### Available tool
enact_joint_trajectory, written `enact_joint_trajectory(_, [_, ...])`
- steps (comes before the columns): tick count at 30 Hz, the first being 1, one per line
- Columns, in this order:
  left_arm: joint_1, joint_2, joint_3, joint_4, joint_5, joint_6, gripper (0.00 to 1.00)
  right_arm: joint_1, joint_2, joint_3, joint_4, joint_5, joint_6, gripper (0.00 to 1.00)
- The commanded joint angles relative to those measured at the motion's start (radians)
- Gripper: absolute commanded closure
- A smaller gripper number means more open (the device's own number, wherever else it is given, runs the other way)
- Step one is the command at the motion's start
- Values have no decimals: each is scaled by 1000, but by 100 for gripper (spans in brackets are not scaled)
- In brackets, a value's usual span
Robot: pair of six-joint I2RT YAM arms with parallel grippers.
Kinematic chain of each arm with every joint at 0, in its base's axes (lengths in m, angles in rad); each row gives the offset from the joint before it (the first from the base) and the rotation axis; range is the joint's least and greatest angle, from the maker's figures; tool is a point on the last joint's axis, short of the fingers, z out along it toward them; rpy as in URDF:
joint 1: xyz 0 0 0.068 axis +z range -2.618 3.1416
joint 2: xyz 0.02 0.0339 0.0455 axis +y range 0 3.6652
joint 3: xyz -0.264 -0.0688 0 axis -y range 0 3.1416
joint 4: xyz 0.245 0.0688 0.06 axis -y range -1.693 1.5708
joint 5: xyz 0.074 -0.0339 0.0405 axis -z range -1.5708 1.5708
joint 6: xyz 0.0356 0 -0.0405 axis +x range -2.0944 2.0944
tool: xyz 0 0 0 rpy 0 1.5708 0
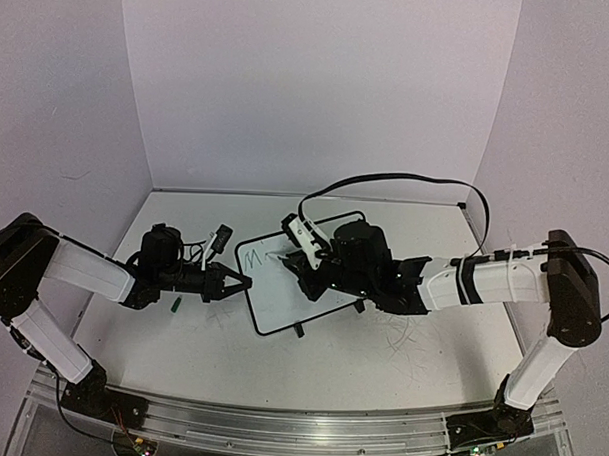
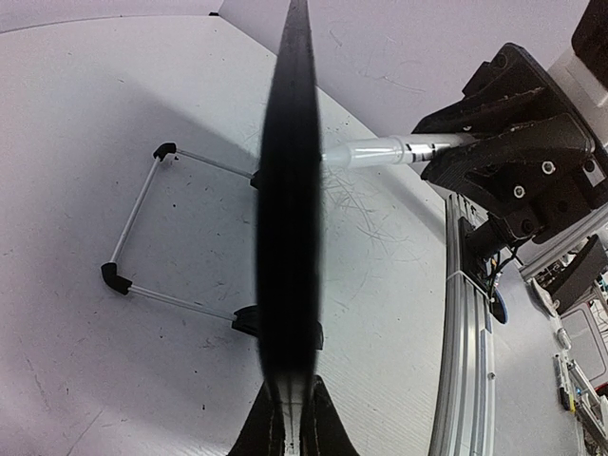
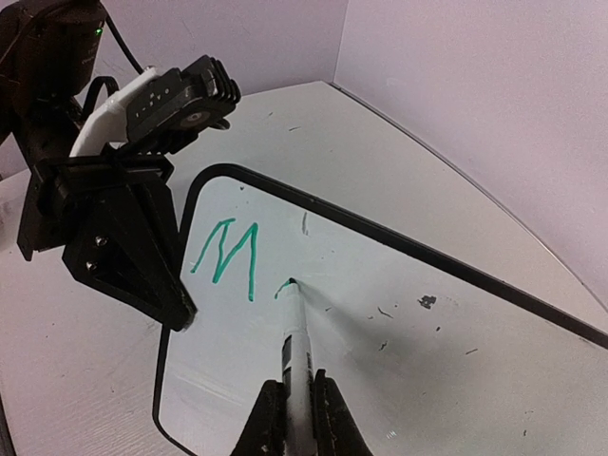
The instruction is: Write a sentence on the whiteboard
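The whiteboard stood propped on its wire stand at the centre of the surface in the top view, between the two arms. The left jaws were closed on its left edge. In the left wrist view the board ran edge-on as a dark band up the middle of the frame, pinched at the bottom. The right jaws were closed on a marker, its tip touching the board near the middle of the right wrist view.

A green "M" sat in the board's upper left corner, with a short green stroke just right of it at the marker tip. The rest of the board was bare apart from a few dark specks.

By my reading the task had barely begun: one letter was finished, a second was only started, and nearly the whole sentence was left to write. A small green thing lay on the surface below the left arm, too small to identify.
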Motion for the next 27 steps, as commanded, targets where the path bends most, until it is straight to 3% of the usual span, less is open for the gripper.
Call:
enact_joint_trajectory(1, [0, -9, 1, 9, -16, 46, 100, 2, 10, 41, 21, 2, 12, 100])
enact_joint_trajectory(27, [2, -17, -4, 7, -19, 48, 100, 12, 12, -1, -8, -44, 42, 100])
